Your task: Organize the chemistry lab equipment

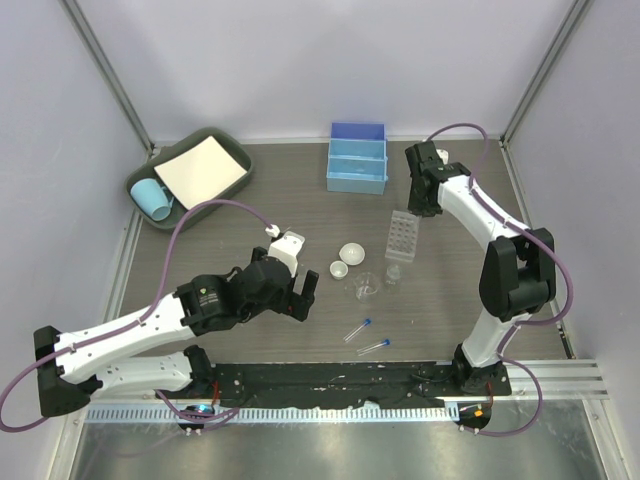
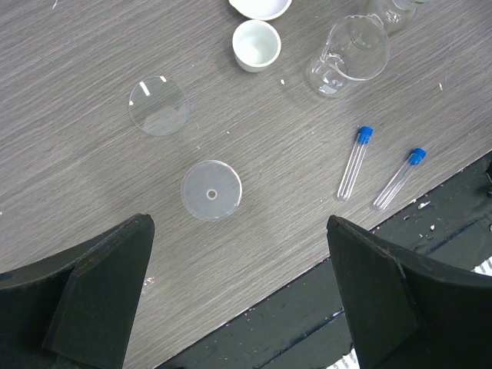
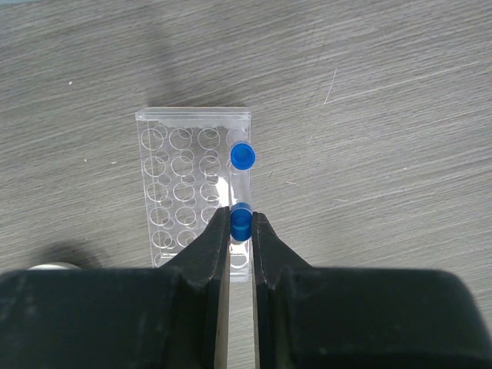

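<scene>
My right gripper [image 3: 241,219] is shut on the blue cap of a clear tube [image 3: 241,224] over the right column of the perforated clear rack [image 3: 184,192]. A second blue-capped tube [image 3: 243,157] stands in that column just beyond it. In the top view the right gripper [image 1: 420,207] hangs over the rack [image 1: 401,238]. My left gripper [image 2: 238,307] is open and empty above the table, left of the white dishes. Ahead of it lie a funnel seen from above [image 2: 211,190], a clear disc [image 2: 159,105], two capped tubes [image 2: 354,163] [image 2: 398,178], a small beaker [image 2: 350,55] and a white dish [image 2: 255,44].
A light-blue divided box [image 1: 357,157] stands at the back centre. A dark tray [image 1: 215,140] at the back left holds a white sheet and a light-blue cup [image 1: 152,197]. A second white dish [image 1: 351,254] and a tiny flask [image 1: 393,272] sit near the rack.
</scene>
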Controlling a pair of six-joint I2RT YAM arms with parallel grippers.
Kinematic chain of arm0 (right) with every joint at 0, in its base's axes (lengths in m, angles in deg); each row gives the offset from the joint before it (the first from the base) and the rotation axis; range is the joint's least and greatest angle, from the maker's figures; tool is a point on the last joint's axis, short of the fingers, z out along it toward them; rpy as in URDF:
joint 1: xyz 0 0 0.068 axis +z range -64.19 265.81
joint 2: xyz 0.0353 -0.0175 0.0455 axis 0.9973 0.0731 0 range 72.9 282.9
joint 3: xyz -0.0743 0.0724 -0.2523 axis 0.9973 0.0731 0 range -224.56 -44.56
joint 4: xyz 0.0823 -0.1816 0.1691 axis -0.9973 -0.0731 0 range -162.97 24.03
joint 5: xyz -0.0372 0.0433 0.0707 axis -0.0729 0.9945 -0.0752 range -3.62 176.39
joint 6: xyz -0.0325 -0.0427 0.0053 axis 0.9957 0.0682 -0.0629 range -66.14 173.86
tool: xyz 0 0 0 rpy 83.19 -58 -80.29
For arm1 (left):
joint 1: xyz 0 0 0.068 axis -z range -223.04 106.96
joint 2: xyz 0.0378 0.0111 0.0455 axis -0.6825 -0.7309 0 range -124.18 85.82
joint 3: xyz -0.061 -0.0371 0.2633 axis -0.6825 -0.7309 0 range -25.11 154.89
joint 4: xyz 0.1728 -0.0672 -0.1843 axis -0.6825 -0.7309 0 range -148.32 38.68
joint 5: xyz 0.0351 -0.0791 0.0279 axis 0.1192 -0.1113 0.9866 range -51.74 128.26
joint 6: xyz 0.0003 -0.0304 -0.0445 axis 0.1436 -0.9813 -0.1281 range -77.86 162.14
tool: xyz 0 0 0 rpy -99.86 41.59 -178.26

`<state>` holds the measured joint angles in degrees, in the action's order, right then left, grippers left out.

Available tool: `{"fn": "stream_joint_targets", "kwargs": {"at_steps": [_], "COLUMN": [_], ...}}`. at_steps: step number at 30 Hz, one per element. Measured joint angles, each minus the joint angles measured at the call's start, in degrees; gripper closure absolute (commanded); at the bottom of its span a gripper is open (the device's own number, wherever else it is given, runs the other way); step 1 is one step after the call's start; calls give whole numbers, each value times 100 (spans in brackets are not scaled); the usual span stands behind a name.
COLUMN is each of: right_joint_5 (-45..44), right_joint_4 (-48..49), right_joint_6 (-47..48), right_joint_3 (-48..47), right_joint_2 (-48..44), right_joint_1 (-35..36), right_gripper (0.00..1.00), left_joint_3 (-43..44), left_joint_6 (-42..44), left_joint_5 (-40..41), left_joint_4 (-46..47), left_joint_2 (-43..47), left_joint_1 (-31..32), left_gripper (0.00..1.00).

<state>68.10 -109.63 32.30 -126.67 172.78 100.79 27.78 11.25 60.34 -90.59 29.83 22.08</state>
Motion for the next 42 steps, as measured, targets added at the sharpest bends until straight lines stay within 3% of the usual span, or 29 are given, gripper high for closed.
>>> {"fn": "stream_joint_targets", "kwargs": {"at_steps": [25,28,35,42], "right_joint_5": [42,59,66,111], "right_joint_4": [319,348,391,319], "right_joint_6": [-24,-24,-46,-57], "right_joint_3": [256,256,256,332], "right_joint_2": [254,262,297,398], "right_joint_1": [2,2,2,4], "right_gripper": [99,93,54,42], "left_joint_3": [0,0,0,20], "left_joint_6": [-2,0,-15,-17], "left_joint_5": [0,0,-2,-22], "left_joint_4": [-4,-4,-4,-9], "left_joint_2": [39,37,-20,-264], "left_joint_1": [0,0,0,0], "left_gripper": [0,0,0,0]}}
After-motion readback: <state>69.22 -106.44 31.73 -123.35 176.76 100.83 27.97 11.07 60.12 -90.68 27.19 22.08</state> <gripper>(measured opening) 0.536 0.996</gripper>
